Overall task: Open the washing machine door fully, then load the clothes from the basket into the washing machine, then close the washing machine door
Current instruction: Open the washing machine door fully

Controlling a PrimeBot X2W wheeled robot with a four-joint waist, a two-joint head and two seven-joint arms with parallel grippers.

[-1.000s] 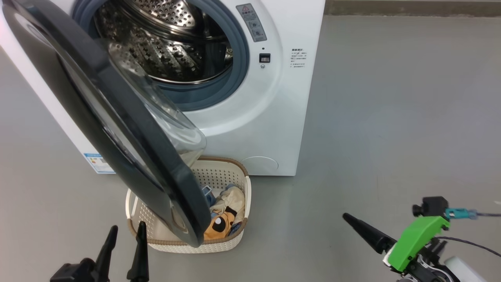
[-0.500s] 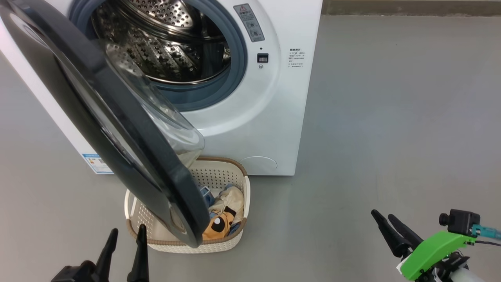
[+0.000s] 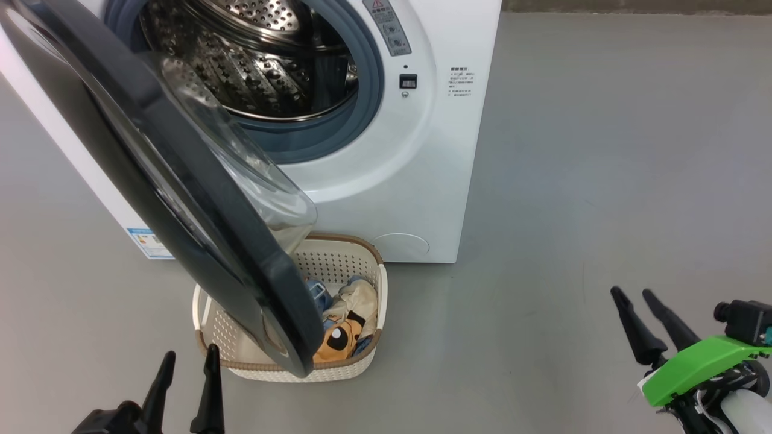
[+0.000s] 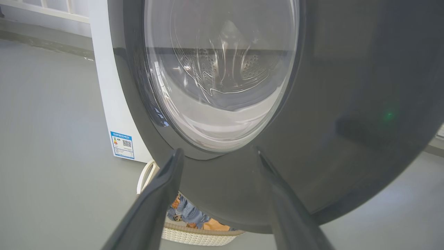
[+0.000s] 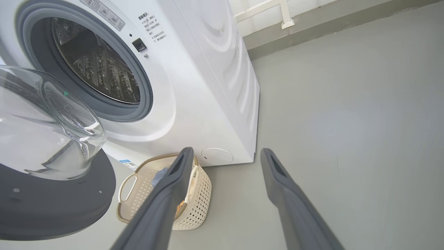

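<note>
My left gripper (image 3: 192, 352) and right gripper (image 3: 631, 292) both gape empty; the washing machine door (image 3: 199, 205), only part-open, overhangs the basket (image 3: 338, 371), so reaching the clothes (image 3: 345, 334) risks striking it.

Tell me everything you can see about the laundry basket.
The basket is small, rectangular, cream plastic with perforated walls, a brown woven-look rim and white loop handles. It stands upright on the grey floor just in front of the machine, partly beneath the open door. Clothes lie heaped in its right end.
</note>
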